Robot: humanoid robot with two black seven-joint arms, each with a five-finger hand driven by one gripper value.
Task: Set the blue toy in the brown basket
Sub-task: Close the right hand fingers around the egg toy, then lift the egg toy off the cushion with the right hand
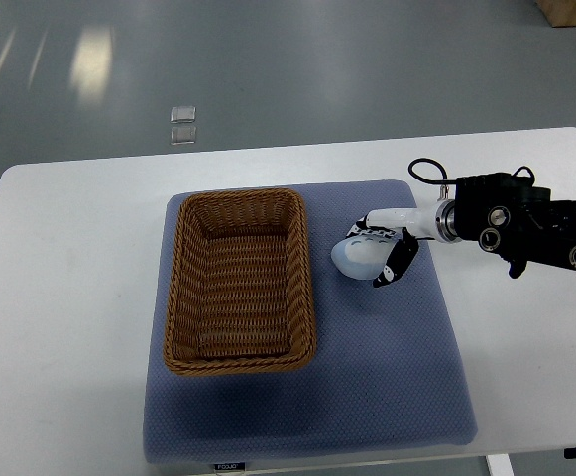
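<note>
Fingers (pixel 395 260) of the right hand (pixel 385 250) were curled around the blue toy (pixel 359 257), holding it just right of the brown basket (pixel 240 283), over the blue mat (pixel 367 377) on the white surface (pixel 69 297). The toy appeared light, smooth and rounded, possibly slippery; a grasp across its widest part seemed soundest.

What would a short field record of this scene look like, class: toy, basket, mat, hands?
toy: pale blue toy, on the mat right of the basket
basket: brown wicker basket, empty, on the mat's left part
mat: blue mat on white table
right robot hand: fingers around the toy
left robot hand: not in view
</note>
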